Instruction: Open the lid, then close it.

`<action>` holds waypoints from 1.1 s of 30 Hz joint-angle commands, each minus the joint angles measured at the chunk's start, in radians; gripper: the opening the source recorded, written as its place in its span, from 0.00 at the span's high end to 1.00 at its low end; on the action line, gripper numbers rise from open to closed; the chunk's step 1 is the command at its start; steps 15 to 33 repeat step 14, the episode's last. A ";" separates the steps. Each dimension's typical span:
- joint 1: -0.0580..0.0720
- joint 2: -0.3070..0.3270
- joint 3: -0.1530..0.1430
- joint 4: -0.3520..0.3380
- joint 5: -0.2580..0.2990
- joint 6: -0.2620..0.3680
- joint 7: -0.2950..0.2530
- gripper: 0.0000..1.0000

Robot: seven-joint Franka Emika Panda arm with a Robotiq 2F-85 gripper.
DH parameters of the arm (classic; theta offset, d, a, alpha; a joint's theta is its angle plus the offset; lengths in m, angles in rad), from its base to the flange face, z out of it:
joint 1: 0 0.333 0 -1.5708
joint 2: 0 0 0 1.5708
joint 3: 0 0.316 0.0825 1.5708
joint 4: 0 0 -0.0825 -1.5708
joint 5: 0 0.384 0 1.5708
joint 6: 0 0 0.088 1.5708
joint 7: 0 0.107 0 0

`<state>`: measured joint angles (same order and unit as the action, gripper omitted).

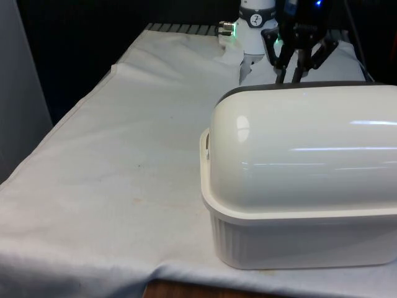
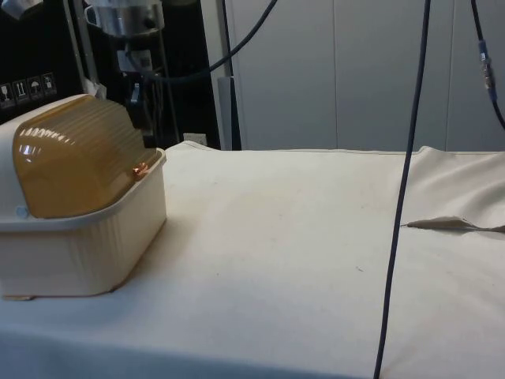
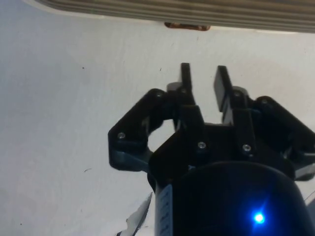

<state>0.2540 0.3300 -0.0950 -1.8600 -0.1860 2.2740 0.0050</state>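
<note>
On white cloth (image 1: pixel 124 155), cream bread box (image 1: pixel 298 242), amber ribbed lid (image 2: pixel 75 158)

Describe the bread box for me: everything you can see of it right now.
The bread box is glossy cream plastic with a ribbed base and a rounded back. Its amber, ribbed roll lid looks shut, reaching down to the front rim, where a small copper-coloured handle sits. It stands flat on the white cloth, at the front view's right, its back to that camera. The tool hangs before the handle, touching nothing.
</note>
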 commanded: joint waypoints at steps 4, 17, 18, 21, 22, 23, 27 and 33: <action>0.000 0.000 0.000 0.001 0.001 -0.001 0.000 0.49; 0.000 0.000 0.000 0.001 0.001 0.000 0.000 0.02; 0.000 0.000 0.000 0.001 0.001 0.000 0.000 0.02; 0.000 0.000 0.000 0.001 0.001 0.000 0.000 0.02; 0.000 0.000 0.000 0.001 0.001 0.000 0.000 0.02; 0.000 0.000 0.000 0.001 0.001 0.000 0.000 0.02; 0.000 0.000 0.000 0.001 0.001 0.000 0.000 0.02; 0.000 0.000 0.000 0.001 0.001 0.000 0.000 0.02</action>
